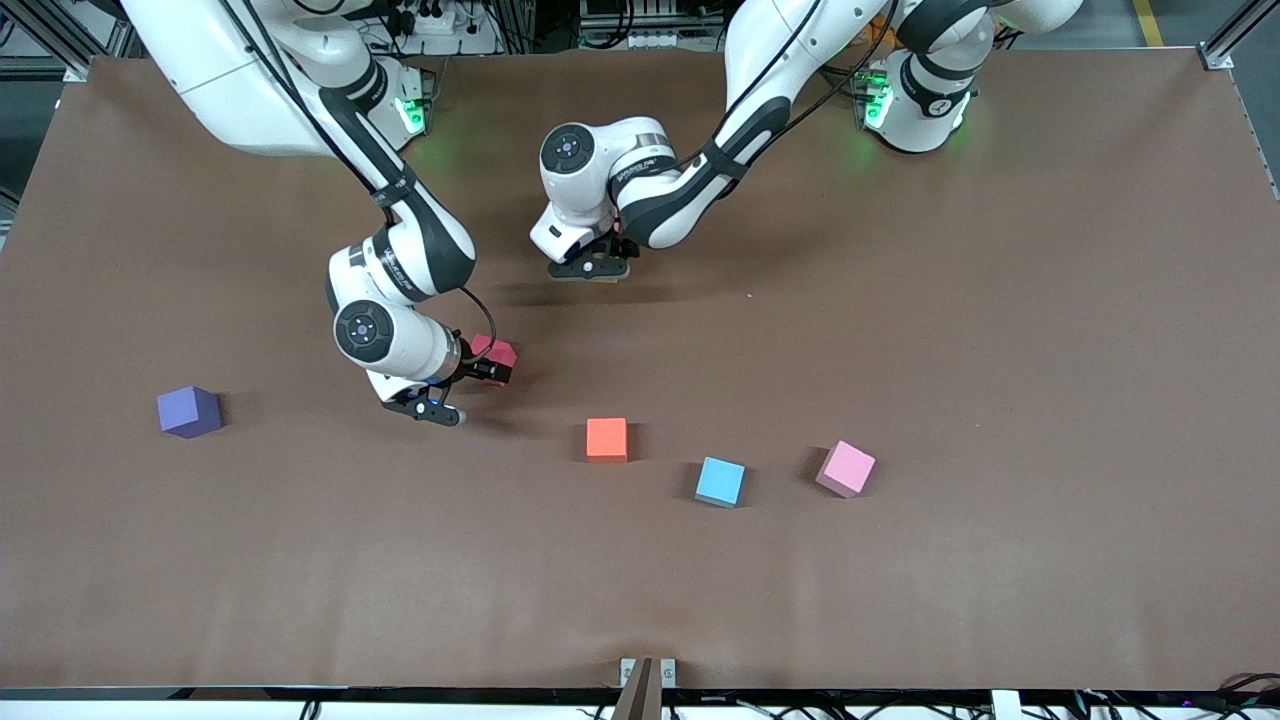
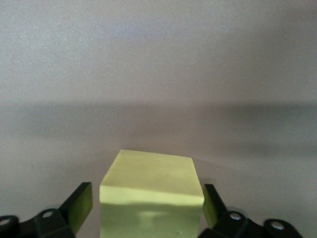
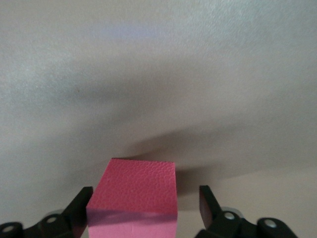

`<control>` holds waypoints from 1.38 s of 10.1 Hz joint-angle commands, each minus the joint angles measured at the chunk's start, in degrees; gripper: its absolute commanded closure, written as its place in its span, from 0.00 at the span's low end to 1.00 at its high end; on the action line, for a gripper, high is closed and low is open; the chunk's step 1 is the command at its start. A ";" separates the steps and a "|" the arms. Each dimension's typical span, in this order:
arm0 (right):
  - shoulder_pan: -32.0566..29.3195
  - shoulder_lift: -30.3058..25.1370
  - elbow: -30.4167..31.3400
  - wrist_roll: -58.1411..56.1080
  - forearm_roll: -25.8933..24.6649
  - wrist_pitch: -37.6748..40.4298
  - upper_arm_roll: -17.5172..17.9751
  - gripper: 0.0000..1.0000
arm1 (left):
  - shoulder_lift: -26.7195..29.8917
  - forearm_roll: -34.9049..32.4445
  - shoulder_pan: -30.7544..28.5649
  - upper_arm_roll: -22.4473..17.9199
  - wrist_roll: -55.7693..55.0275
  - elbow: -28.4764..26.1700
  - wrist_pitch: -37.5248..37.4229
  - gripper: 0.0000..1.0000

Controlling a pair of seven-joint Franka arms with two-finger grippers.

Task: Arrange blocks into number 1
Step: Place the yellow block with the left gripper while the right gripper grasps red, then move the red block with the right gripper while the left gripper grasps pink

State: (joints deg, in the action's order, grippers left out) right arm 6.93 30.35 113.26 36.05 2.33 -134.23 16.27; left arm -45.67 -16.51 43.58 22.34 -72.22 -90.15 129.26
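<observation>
We saw the left pincer (image 2: 148,208) open around the yellow block (image 2: 151,191), a gap at each finger. Right pincer (image 3: 143,210) sat open around the dark pink block (image 1: 495,355) on the bench (image 1: 900,330). Orange block (image 1: 607,439), blue block (image 1: 720,482) and light pink block (image 1: 846,468) lay nearer the camera, purple block (image 1: 189,411) toward the right arm's end.

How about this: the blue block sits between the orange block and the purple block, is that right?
Not quite. The front view shows the blue block between the orange block and the light pink block, not the purple one. The purple block lies apart, toward the right arm's end.
</observation>
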 commanded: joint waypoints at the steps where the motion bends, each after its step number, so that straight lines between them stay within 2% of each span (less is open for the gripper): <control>1: -0.16 -0.20 1.52 0.68 1.19 -1.12 0.78 0.44 | 1.10 0.25 0.72 -3.51 -0.91 1.56 -1.03 0.00; 2: 0.10 -0.20 1.52 0.68 1.28 -1.30 0.78 0.64 | 2.41 0.34 0.37 -5.35 -0.91 1.82 -1.21 0.00; 3: 0.28 -0.20 1.43 0.60 1.19 -1.21 0.78 0.94 | 4.08 0.25 0.10 -7.03 -0.74 1.82 -1.21 0.00; 4: 0.28 -0.46 1.26 0.60 1.19 -0.69 0.86 1.00 | 5.93 0.34 0.10 -9.04 -0.65 1.82 -1.21 0.00; 7: 4.04 -1.96 -2.32 0.16 0.84 1.41 1.04 1.00 | 8.14 0.25 -2.43 -14.68 2.23 1.65 -1.30 0.00; 8: 5.97 -1.87 -5.74 0.42 0.67 4.38 1.04 1.00 | 8.23 0.34 -5.93 -14.69 6.26 1.47 -1.38 0.00; 10: 11.41 -1.44 -9.28 0.95 0.05 5.38 0.95 1.00 | 8.14 0.86 -12.44 -14.60 13.39 1.64 -1.73 0.00; 12: 16.34 -0.29 -10.87 0.77 -4.15 5.29 0.95 1.00 | 8.32 0.78 -18.94 -14.51 18.83 1.91 -1.74 0.00; 14: 19.33 1.28 -10.78 1.04 -4.70 4.68 0.87 1.00 | 9.11 1.04 -24.04 -14.43 25.68 1.91 -1.65 0.00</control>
State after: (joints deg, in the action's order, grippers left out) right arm 24.78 29.51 103.73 36.56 -0.67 -129.56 17.46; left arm -38.22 -16.51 22.45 7.23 -50.97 -87.35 128.07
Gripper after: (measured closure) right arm 0.441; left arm 0.000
